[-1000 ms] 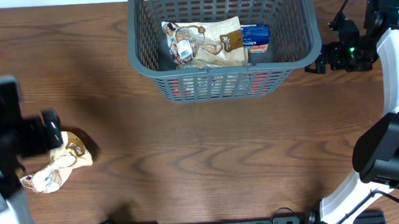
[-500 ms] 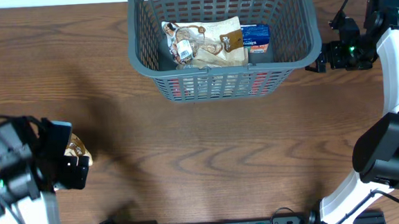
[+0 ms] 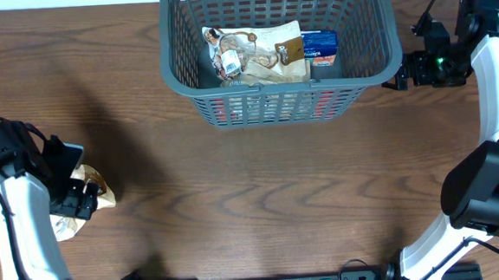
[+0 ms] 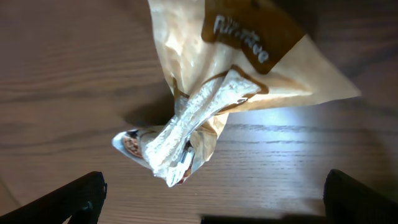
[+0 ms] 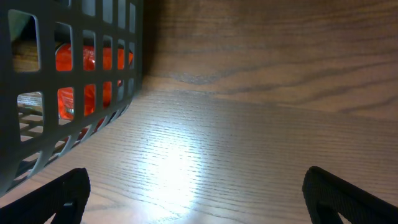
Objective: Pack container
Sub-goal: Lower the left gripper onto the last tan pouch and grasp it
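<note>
Overhead, the container [image 3: 274, 103] is sitting at the far middle of the wooden table [image 3: 262, 200], its slotted grey walls rising to a thick rim. Inside it, a crumpled tan and white packet [image 3: 257, 53] is lying across the floor, with a blue packet [image 3: 319, 46] just beside it on the right. Something red [image 3: 321, 108] is showing through the lattice of the near wall.

The left gripper [image 3: 76, 199] is hanging over the near left part of the table, well apart from the container. A crumpled tan snack bag [image 3: 93, 186] is lying on the wood directly under it. In the left wrist view, the left gripper [image 4: 214, 202] is standing wide open, its two dark fingertips [image 4: 84, 194] showing at the lower corners. The snack bag [image 4: 230, 93] is lying between them, and neither finger is touching it. Its twisted pale seam is pointing toward the camera and its brown printed panel is facing up.

The right gripper [image 3: 397, 81] is hovering just beside the near right corner of the container. In the right wrist view, the right gripper [image 5: 199, 199] is likewise spread wide and is holding nothing, with only bare wood between its fingertips [image 5: 348, 190]. The container [image 5: 65, 127] wall is filling the left edge of that view, and the red item [image 5: 87, 65] is glowing behind the slots. Whether the finger is touching the wall cannot be told.
</note>
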